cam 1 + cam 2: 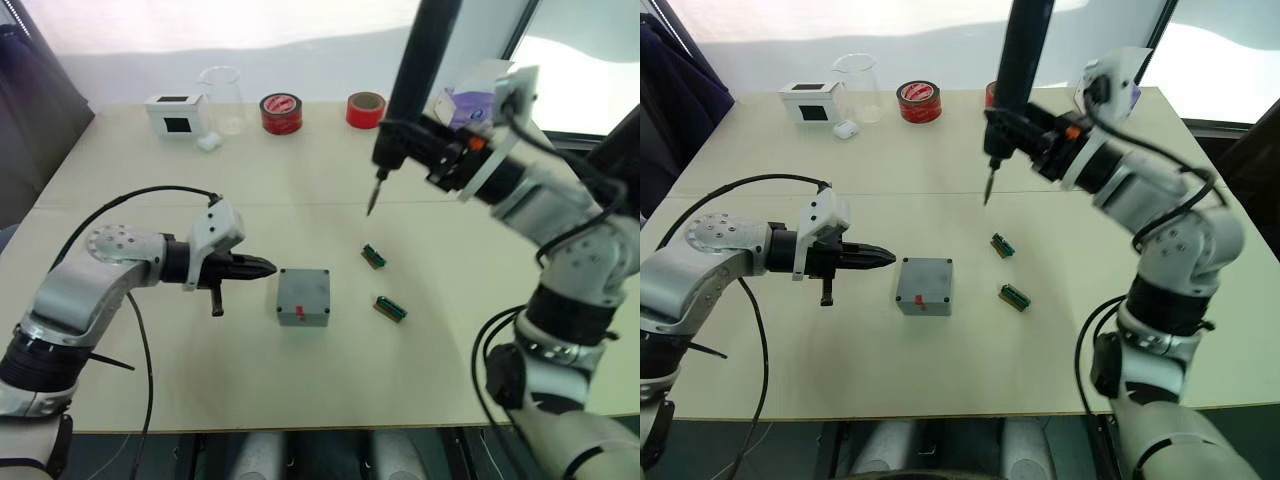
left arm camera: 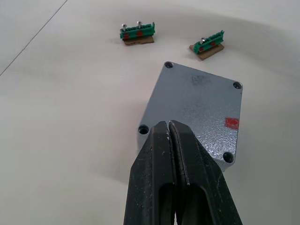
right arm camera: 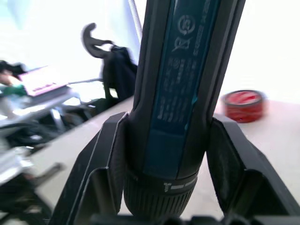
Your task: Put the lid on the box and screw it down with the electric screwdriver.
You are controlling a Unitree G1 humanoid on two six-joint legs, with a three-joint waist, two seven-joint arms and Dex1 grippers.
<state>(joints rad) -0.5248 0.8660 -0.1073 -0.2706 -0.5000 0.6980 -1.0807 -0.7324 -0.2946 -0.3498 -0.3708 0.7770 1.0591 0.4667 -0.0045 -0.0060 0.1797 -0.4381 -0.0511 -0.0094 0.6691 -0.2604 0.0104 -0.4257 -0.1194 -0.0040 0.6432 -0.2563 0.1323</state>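
On the pale bench (image 1: 120, 180) sits one grey box (image 1: 303, 297), near the middle, with its lid (image 2: 199, 110) already seated flat on top; four corner screw holes show on the lid, and a small red mark shows on the box. Just left of it, the left gripper (image 1: 262, 267) points at the box with its jaws pressed shut on nothing, the tips close to the box's edge. Above and to the right, the right gripper (image 3: 171, 154) clamps the one electric screwdriver (image 1: 408, 90) upright, its thin bit hanging in the air well clear of the lid. Two small green connector blocks (image 1: 374, 256) lie to the right of the box. Along the far edge stand two red tape rolls (image 1: 281, 113), one clear beaker (image 1: 223, 98) and one white box (image 1: 176, 114) with a black window.
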